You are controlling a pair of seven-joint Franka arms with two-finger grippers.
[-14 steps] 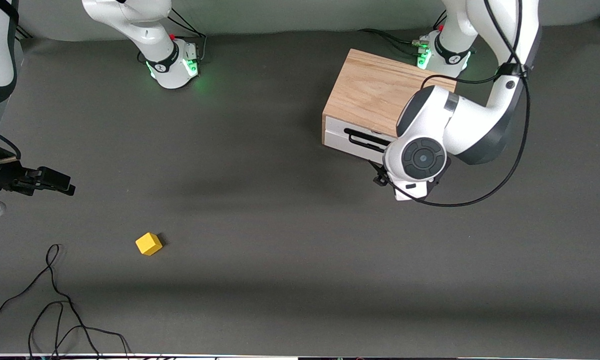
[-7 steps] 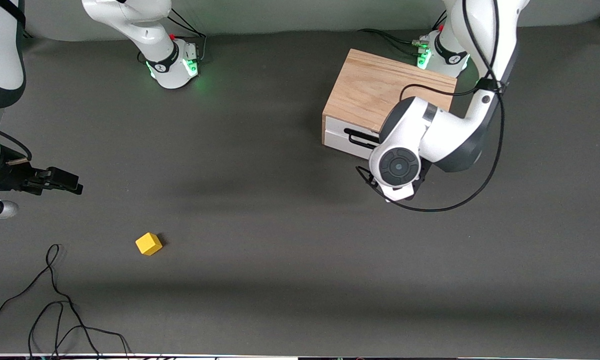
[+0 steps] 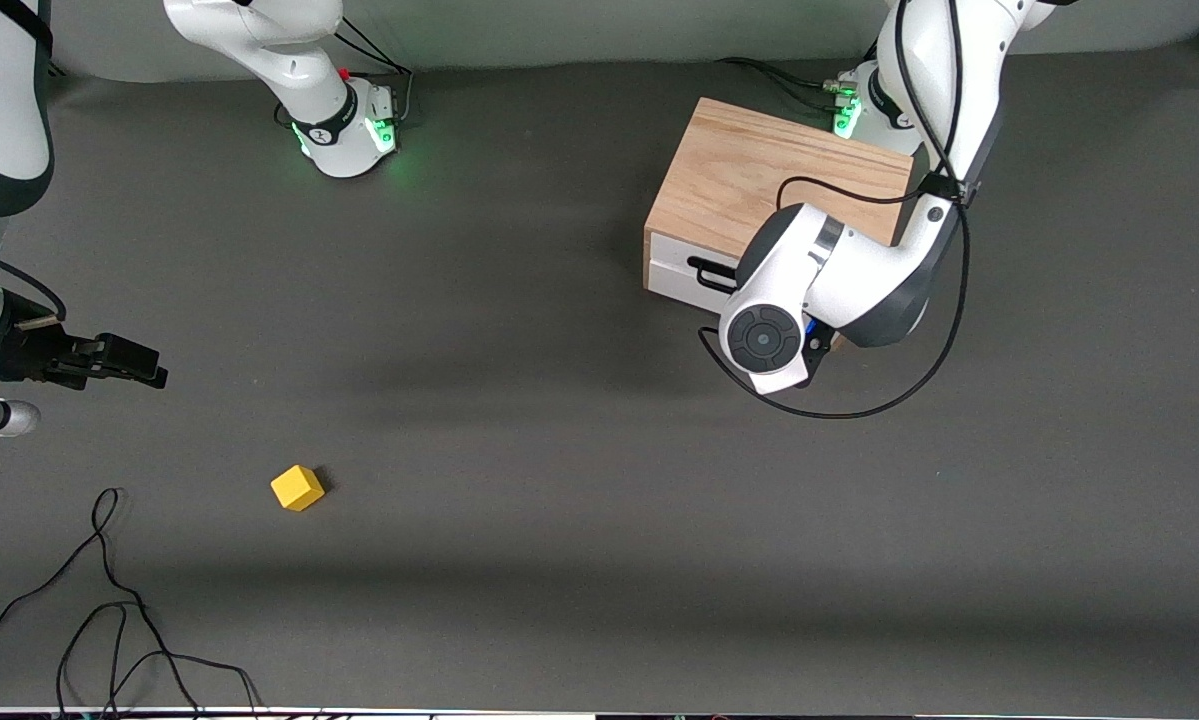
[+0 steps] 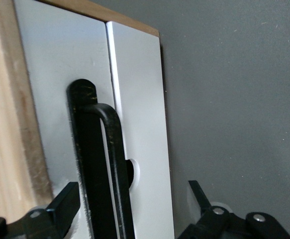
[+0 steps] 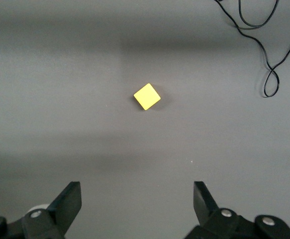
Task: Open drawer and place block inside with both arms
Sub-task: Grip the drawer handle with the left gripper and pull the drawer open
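Note:
The oak box (image 3: 774, 185) stands near the left arm's base, with the drawer (image 3: 674, 275) shut in it. In the front view the left arm's wrist (image 3: 764, 340) hides most of the white front and the gripper itself. In the left wrist view my left gripper (image 4: 134, 199) is open, its fingers either side of the black handle (image 4: 110, 159) without touching it. The yellow block (image 3: 297, 488) lies on the mat toward the right arm's end. My right gripper (image 3: 144, 368) hangs open over the mat at that end. The right wrist view shows the block (image 5: 147, 96) ahead of the right gripper (image 5: 137, 199).
A loose black cable (image 3: 109, 600) curls on the mat beside the block, nearer the front camera, and shows in the right wrist view too (image 5: 266, 45). The left arm's own cable (image 3: 859, 410) loops in front of the drawer.
The left arm's wrist has swung in against the drawer front, toward the right arm's end, covering more of the handle. The right gripper has barely shifted. The block has not moved.

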